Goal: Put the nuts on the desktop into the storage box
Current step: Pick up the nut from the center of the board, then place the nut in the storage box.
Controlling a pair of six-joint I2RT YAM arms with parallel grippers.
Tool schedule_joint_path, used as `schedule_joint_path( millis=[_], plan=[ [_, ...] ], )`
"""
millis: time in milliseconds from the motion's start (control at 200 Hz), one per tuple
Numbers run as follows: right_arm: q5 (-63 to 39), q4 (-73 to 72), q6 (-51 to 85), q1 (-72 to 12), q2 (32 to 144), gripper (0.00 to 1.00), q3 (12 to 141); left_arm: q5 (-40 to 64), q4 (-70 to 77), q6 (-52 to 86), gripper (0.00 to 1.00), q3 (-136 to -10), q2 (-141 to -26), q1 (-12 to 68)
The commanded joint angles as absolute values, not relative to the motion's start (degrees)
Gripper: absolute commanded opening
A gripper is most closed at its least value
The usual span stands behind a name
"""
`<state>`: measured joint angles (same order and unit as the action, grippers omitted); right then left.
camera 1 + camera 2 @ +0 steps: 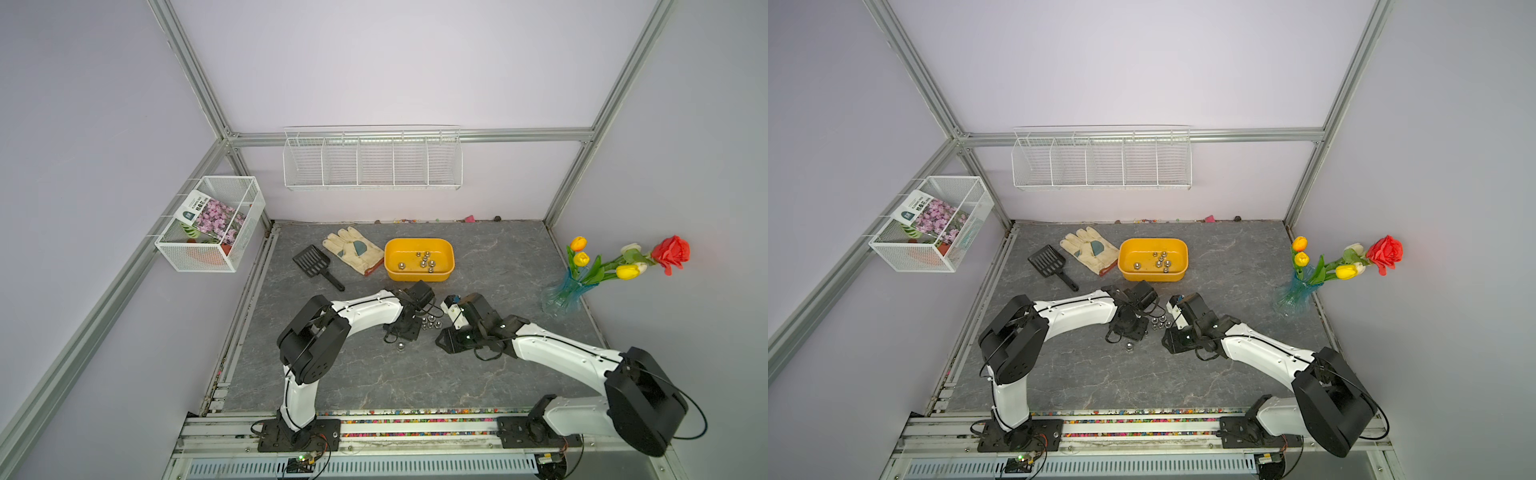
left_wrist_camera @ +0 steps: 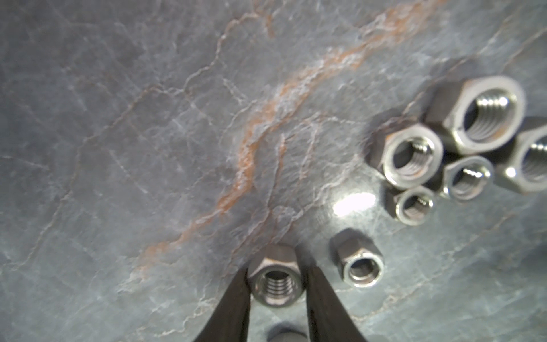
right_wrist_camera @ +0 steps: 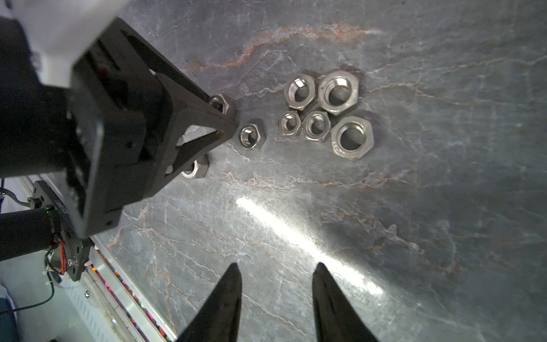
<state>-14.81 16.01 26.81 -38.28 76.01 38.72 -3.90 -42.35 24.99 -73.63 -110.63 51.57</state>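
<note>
My left gripper [image 2: 275, 274] is closing on a small silver hex nut [image 2: 276, 281] that rests on the grey marble-patterned desktop [image 1: 498, 257]. A second nut [image 2: 361, 266] lies just beside it, and several nuts [image 2: 438, 154] sit clustered further on; in both top views they show between the two wrists [image 1: 430, 322] [image 1: 1158, 322]. A lone nut [image 1: 400, 347] lies nearer the front. The yellow storage box [image 1: 390, 249] behind holds several nuts [image 1: 424, 259]. My right gripper [image 3: 276, 266] stands open over bare desktop, short of the nut cluster [image 3: 322, 115].
A cream work glove [image 1: 353, 249] and a black slotted scoop [image 1: 313, 262] lie left of the box. A blue vase with flowers [image 1: 569, 291] stands at the right edge. A wire basket [image 1: 210, 224] and a wire rack [image 1: 372, 162] hang on the walls. Coloured beads [image 1: 415, 422] line the front rail.
</note>
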Motion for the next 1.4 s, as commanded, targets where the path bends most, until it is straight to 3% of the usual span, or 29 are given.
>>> schedule_joint_path(
  millis=[0,110,220,375,969,1394],
  plan=[
    [-14.33,15.29,26.86,-38.67,75.39,0.43,38.43,-3.52,-41.57,24.71,0.34,-73.63,-114.35,51.9],
    [-14.33,15.23,26.84,-38.76,75.5,0.42,38.49,-3.66,-41.31,24.69,0.31,-73.59,-114.6,51.91],
    [-14.32,15.15,26.95,-38.67,75.5,0.42,38.48,-3.69,-41.04,24.65,0.19,-73.53,-114.56,51.93],
    [-14.32,15.09,26.98,-38.76,75.41,0.42,38.46,-4.15,-41.02,24.69,0.14,-73.51,-114.24,51.9],
    [-12.82,17.53,24.16,-37.81,76.46,0.42,43.41,-14.56,-49.06,21.49,0.14,-84.97,-107.25,51.0],
    [-19.12,19.95,18.95,-28.63,78.62,0.42,52.25,-16.65,-49.64,16.06,0.13,-96.92,-109.62,43.39]
  ],
)
